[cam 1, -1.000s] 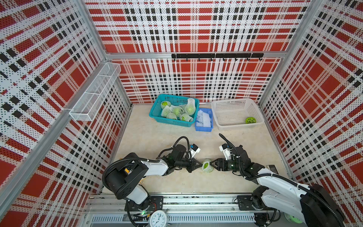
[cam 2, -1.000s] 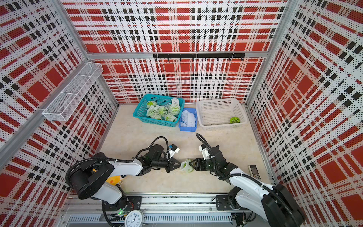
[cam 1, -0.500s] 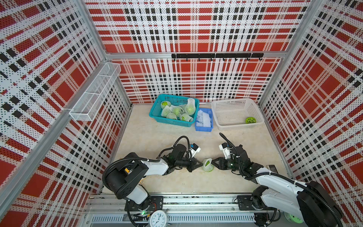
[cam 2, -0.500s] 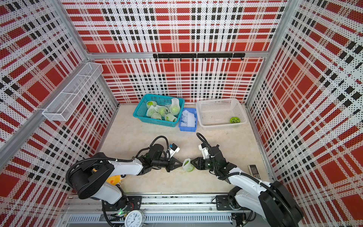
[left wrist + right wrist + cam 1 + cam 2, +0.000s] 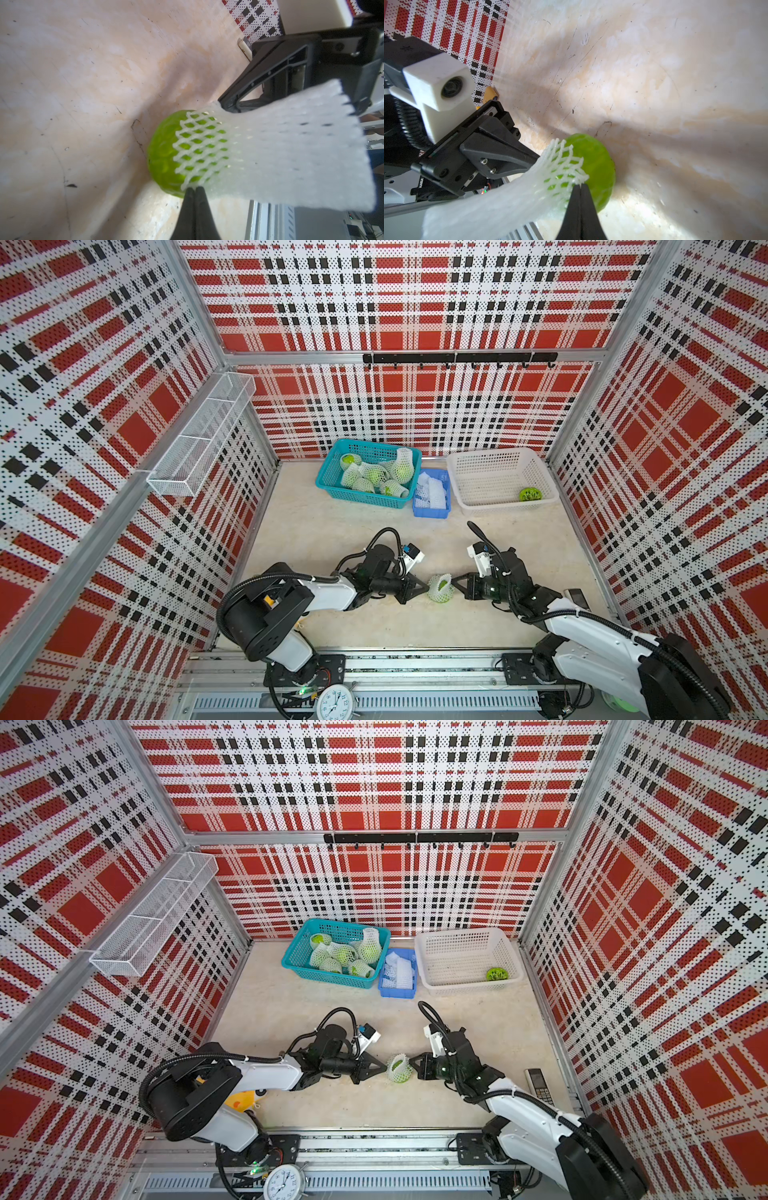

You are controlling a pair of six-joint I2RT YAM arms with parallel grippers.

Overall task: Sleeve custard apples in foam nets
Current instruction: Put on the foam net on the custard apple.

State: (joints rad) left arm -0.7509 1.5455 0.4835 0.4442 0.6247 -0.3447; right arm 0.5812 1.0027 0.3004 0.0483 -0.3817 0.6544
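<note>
The left gripper point(image 5: 424, 588) and right gripper point(image 5: 455, 581), jaws closed, pinch opposite rims of the foam net point(image 5: 438, 594), probably to stretch it over the custard apple point(image 5: 162, 153).

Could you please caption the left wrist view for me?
Left gripper and right gripper pinch a foam net half over a custard apple.

Red-plaid perforated walls point(image 5: 415, 302) surround a scuffed beige floor point(image 5: 332, 531), brightly and evenly lit.
</note>
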